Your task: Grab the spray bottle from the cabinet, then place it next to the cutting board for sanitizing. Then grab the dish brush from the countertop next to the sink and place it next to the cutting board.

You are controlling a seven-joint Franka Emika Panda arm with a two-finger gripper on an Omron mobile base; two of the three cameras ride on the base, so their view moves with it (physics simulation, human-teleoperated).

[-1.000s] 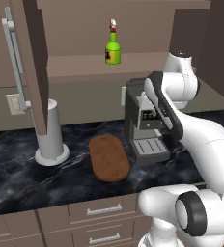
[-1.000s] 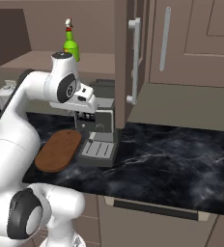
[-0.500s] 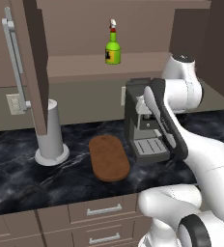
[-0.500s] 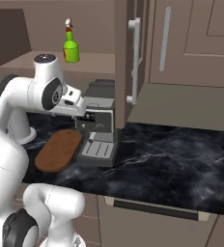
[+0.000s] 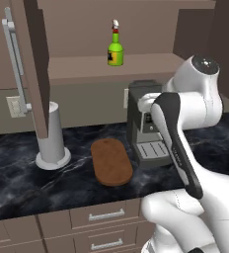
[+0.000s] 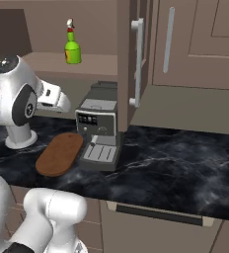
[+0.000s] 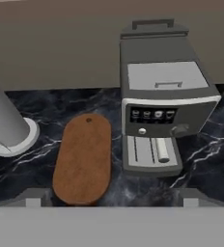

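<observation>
1. At the far left of the table (image 5: 18, 183), a grey cylinder (image 5: 51, 141) stands upright on a round base, just behind the open door of the cabinet (image 5: 35, 64).
2. Next comes the cutting board (image 7: 82, 157), lying flat on the black marble, apart from the cylinder and just beside the coffee machine (image 7: 164, 108).
3. Above, the spray bottle (image 5: 115, 48) stands upright and alone on the bare cabinet shelf (image 5: 77, 66), untouched, well above the board.
4. It looks light, rigid and smooth. I would judge the round body at the label the safest hold. The narrow neck with its trigger seems easier to tip.
5. The fingers (image 7: 190, 193) are spread wide, holding nothing, looking down over board and machine.
</observation>
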